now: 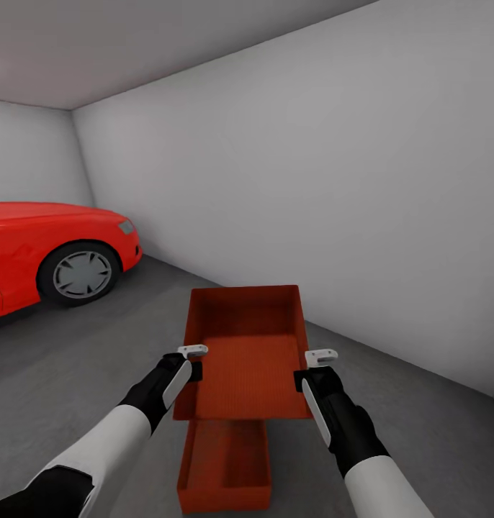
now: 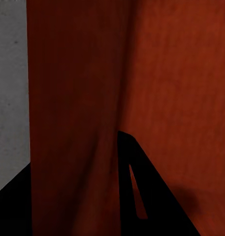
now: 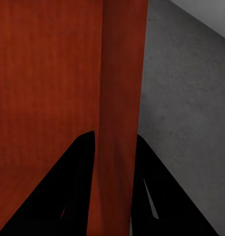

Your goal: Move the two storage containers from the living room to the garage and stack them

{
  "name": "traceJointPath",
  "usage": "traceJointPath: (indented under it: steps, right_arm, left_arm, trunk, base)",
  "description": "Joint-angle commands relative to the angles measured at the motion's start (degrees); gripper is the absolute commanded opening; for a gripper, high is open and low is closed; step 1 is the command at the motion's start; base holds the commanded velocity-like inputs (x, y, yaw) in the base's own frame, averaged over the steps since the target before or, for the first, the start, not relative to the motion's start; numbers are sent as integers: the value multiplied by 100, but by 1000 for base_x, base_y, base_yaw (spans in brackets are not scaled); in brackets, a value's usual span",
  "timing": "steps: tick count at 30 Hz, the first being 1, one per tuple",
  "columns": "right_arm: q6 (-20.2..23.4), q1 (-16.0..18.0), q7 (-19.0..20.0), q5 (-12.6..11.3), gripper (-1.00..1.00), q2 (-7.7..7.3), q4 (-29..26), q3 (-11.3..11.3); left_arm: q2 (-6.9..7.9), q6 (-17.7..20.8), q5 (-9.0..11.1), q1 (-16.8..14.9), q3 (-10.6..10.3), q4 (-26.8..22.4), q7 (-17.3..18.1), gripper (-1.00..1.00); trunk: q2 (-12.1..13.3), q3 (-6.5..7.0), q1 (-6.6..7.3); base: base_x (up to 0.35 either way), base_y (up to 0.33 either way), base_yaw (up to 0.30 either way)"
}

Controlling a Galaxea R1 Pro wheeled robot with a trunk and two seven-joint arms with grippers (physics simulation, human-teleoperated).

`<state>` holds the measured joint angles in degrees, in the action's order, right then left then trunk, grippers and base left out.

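I am in the garage. One orange-red storage container [image 1: 247, 360] hangs between my two grippers. My left gripper [image 1: 194, 361] is shut on its left wall [image 2: 78, 123], and my right gripper [image 1: 310, 368] is shut on its right wall [image 3: 119, 98]. The second storage container [image 1: 225, 464] lies on the grey concrete floor [image 1: 81, 360] below and nearer to me. Its far end is hidden under the held one. In the right wrist view both dark fingers [image 3: 68, 196] straddle the wall.
A red car [image 1: 52, 252] stands at the left, its front wheel [image 1: 81, 273] facing me. A plain white wall [image 1: 312, 180] runs along the right side close behind the containers. Open concrete floor lies between the car and the containers.
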<state>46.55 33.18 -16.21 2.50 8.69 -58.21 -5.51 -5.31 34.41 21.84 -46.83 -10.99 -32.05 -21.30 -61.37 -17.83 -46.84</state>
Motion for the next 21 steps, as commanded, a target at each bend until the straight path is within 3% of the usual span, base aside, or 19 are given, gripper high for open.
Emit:
traceJointPath:
  steps: [1, 11, 21]
  right_arm:
    - [-23, -5, 21, -198, -100, 131, 10, -240]
    - [-23, -5, 21, -198, -100, 131, 15, -241]
    - [-23, -5, 21, -198, -100, 131, 20, -241]
  left_arm:
    - [-135, -106, -154, -1, 9, -11, 13, -100]
    - [-132, -101, -154, -1, 10, -20, 12, -100]
    - [-137, -107, -154, -1, 9, -16, 11, -100]
  trunk:
    - [0, 0, 0]
    - [-361, -162, -198]
    - [-361, -162, -198]
  base:
    - [5, 2, 0]
    - [0, 0, 0]
    - [0, 0, 0]
